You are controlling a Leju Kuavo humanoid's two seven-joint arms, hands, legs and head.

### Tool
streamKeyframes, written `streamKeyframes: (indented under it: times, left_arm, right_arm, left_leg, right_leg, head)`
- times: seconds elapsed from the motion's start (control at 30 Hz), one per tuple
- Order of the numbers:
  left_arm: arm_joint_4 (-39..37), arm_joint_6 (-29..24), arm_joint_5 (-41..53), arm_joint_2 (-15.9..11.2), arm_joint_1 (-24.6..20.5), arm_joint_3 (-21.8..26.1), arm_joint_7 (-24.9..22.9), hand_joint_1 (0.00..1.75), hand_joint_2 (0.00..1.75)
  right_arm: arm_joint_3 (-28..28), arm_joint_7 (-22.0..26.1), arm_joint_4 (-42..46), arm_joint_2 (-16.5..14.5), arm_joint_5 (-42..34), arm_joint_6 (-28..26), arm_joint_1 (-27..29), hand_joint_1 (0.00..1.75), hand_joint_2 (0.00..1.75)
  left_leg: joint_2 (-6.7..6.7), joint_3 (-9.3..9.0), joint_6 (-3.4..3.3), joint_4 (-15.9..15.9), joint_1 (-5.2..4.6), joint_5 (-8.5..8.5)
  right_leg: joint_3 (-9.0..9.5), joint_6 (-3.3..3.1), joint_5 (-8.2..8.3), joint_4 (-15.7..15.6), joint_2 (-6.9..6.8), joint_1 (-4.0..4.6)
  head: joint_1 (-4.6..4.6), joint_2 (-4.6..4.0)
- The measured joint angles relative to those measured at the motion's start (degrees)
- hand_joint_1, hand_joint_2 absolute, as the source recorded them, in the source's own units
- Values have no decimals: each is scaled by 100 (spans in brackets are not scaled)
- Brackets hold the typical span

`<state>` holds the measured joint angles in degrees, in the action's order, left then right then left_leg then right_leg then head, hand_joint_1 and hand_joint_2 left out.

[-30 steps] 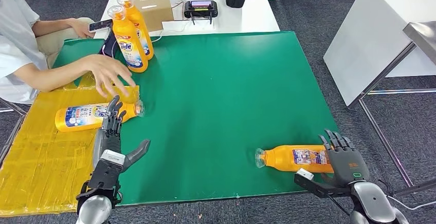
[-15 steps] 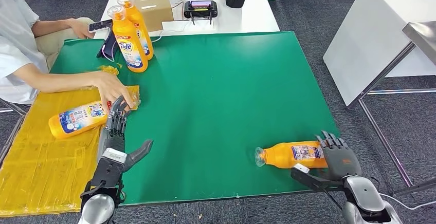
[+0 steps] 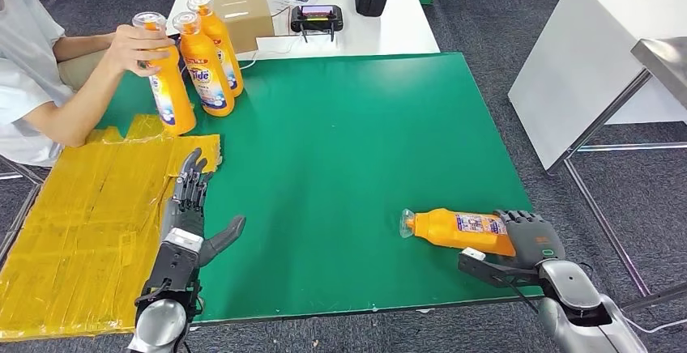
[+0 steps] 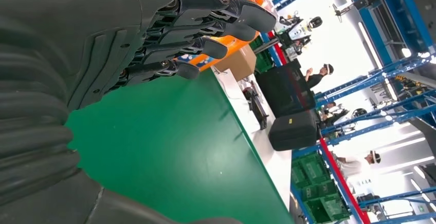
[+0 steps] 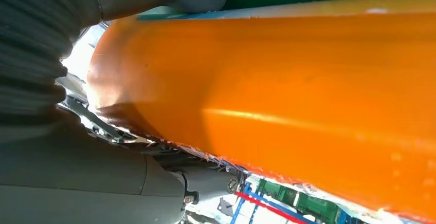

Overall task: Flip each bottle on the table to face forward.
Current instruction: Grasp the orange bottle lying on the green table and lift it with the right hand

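Right hand [image 3: 531, 238] grasps a lying orange detergent bottle [image 3: 458, 231]; left hand [image 3: 188, 199] released.
An upright bottle's [image 3: 203, 66] label reads "Tide".

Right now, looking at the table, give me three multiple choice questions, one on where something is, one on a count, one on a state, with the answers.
1. Where does the lying bottle rest?
A. near the green mat's front right corner
B. on the yellow sheet
C. on the white table

2. How many orange bottles stand upright at the mat's far left, counting the bottle the person holds?
A. one
B. three
C. five

3. What is the right hand doing?
A. hanging open above the mat
B. gripping the lying bottle's base
C. pressing a standing bottle's cap

Answers:
1 A: it lies on green by the near right edge.
2 B: two standing bottles plus the held one.
3 B: its fingers wrap the base; the left hand is open and holds nothing.
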<state>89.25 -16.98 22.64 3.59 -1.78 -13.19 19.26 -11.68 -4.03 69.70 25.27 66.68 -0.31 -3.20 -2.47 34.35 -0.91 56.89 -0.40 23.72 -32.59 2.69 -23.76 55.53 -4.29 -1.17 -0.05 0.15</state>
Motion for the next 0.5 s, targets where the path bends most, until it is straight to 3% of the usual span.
streamKeyframes:
  times: [0.13, 0.27, 0.5]
  left_arm:
    - [17, 66, 87, 2, 49, -9, -99, 0, 175]
    - [50, 365, 256, 2, 136, -42, -306, 0, 175]
    - [49, 495, 309, 8, 176, -64, -353, 0, 175]
  right_arm:
    - [-56, 3, 220, -174, 11, -664, 66, 175, 175]
    - [-70, 123, 958, -686, -242, -1302, 236, 175, 175]
    - [-64, 196, 1619, -1053, -392, -1495, 286, 175, 175]
  left_leg:
    - [-4, 6, 1, -1, 0, 0]
    - [-7, 20, 4, -2, 2, -6]
    - [1, 39, 5, -2, 1, -8]
  right_leg:
    - [3, 0, 1, 2, 4, 0]
    - [-22, -1, 2, 7, 6, 2]
    - [-32, -3, -1, 8, -2, 2]
  head:
    - [-1, 0]
    - [-6, 0]
    - [-1, 0]
